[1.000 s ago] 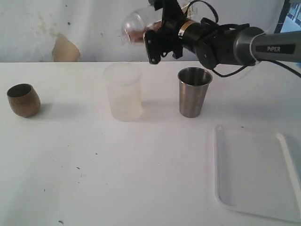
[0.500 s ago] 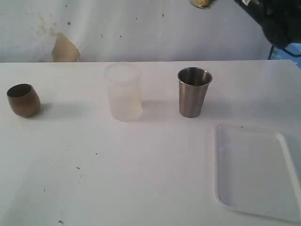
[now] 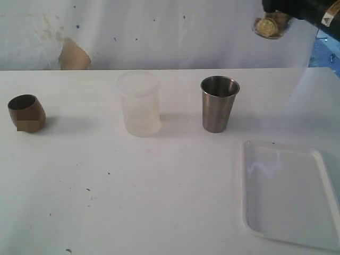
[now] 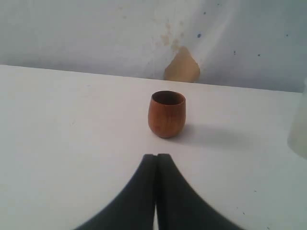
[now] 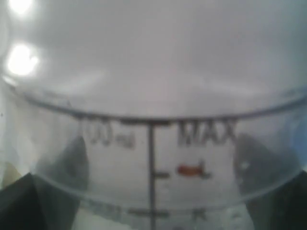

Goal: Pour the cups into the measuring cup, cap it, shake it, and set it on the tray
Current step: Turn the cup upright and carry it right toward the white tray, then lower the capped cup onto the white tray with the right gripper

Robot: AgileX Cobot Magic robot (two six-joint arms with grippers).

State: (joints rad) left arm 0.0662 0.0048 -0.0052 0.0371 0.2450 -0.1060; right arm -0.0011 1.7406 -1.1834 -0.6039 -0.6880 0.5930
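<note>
The clear measuring cup (image 5: 153,143) fills the right wrist view, showing its black scale and "MAX" mark. My right gripper (image 5: 153,196) is shut on it, a dark finger (image 5: 67,163) showing through each side. In the exterior view only the cup's rounded end (image 3: 268,26), with brownish-yellow bits inside, shows high at the top right under the right arm (image 3: 305,10). The brown cup (image 3: 26,113) stands at the table's far left and the steel tumbler (image 3: 219,103) near the middle. My left gripper (image 4: 157,157) is shut and empty, well back from the brown cup (image 4: 166,114).
A frosted white plastic cup (image 3: 139,103) stands left of the tumbler and shows at the edge of the left wrist view (image 4: 300,129). The white tray (image 3: 289,194) lies at the front right. A wall with a tan patch (image 3: 73,56) runs behind the table.
The right arm has swung the measuring cup from above the frosted cup and tumbler up and to the right, to the top right corner. The cups on the table have not moved.
</note>
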